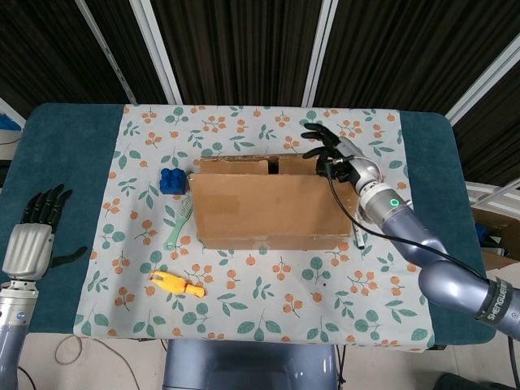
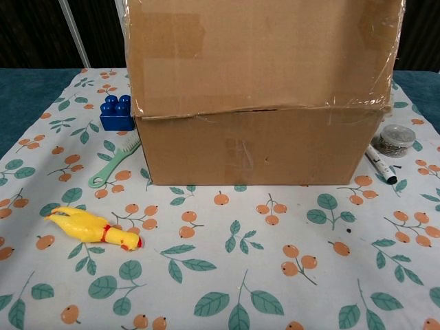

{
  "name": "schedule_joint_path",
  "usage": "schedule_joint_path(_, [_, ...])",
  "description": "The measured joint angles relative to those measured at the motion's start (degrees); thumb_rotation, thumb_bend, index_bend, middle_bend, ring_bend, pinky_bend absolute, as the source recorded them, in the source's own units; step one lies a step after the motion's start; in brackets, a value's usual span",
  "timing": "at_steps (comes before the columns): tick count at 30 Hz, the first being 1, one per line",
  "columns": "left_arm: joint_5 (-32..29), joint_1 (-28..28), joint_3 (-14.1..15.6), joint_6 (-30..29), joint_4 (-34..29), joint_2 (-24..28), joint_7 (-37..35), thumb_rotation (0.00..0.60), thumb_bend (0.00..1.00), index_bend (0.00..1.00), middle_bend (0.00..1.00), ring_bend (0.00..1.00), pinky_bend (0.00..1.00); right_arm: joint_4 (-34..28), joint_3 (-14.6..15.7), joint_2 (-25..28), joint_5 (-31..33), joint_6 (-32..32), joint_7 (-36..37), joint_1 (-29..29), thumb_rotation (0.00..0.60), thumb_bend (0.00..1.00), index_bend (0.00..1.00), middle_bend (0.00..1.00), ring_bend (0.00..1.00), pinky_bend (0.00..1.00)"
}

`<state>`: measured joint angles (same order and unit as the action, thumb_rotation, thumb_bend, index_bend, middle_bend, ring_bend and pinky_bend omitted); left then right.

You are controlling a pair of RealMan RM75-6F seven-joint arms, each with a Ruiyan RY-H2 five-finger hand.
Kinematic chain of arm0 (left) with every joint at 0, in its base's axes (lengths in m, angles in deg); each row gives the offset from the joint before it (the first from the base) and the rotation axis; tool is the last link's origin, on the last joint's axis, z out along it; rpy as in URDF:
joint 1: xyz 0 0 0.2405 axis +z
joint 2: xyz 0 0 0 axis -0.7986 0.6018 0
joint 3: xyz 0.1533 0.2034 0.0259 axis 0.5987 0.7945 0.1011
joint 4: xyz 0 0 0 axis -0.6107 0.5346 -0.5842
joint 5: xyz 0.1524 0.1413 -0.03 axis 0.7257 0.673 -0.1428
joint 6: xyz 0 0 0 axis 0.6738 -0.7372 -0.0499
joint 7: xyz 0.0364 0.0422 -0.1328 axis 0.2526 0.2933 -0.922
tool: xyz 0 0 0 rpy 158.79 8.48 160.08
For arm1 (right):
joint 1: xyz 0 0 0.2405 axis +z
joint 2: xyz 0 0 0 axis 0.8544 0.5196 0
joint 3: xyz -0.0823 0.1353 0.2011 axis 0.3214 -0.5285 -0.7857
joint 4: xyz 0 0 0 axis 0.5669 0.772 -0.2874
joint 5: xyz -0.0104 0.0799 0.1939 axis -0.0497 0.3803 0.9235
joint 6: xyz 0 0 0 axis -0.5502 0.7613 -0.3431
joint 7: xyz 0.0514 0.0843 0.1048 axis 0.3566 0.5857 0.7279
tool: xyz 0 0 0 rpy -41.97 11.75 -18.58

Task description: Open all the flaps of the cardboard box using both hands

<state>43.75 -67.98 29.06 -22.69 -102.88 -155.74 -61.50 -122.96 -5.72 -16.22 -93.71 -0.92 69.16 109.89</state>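
From the head view, the brown cardboard box (image 1: pixel 264 207) sits mid-tabletop on the fruit-patterned cloth (image 1: pixel 268 309), its long axis running left to right across the cloth, opening upward. The near long flap (image 1: pixel 260 203) stands raised, with two inner flaps visible behind it. Our right hand (image 1: pixel 337 153) is lifting the near flap at its right end, fingers partly curled. Our left hand (image 1: pixel 34 236) hovers open above the teal tabletop (image 1: pixel 65 162), well apart from the box. We judge we should fold the near flap fully outward toward us, then bring the left hand in for the left inner flap.

From the chest view, the flap (image 2: pixel 261 55) rises almost upright above the front wall (image 2: pixel 254 148), hinged along its top edge. Neither hand shows here.
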Motion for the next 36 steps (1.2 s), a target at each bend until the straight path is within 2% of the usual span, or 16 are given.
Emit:
schedule_joint_path(9, [0.33, 0.07, -0.03, -0.2, 0.31, -0.21, -0.33, 0.6, 0.1, 0.0, 0.0, 0.0, 0.05, -8.79, -2.39, 4.77, -5.04, -0.95, 3.22, -5.13, 0.6, 0.97, 0.12, 0.16, 0.3, 0.57])
schedule_joint_path(18, [0.51, 0.1, -0.05, -0.28, 0.68, -0.37, -0.29, 0.6, 0.1, 0.0, 0.0, 0.0, 0.05, -14.95, -4.27, 9.09, -10.24, -1.13, 6.0, -9.95, 0.6, 0.97, 0.12, 0.16, 0.3, 0.57])
schedule_joint_path(36, [1.17, 0.14, 0.11, -0.46, 0.75, -0.31, -0.11, 0.6, 0.1, 0.0, 0.0, 0.0, 0.05, -24.53, -4.67, 13.37, -19.8, 0.57, 10.72, -18.59, 0.6, 0.97, 0.12, 0.16, 0.29, 0.57])
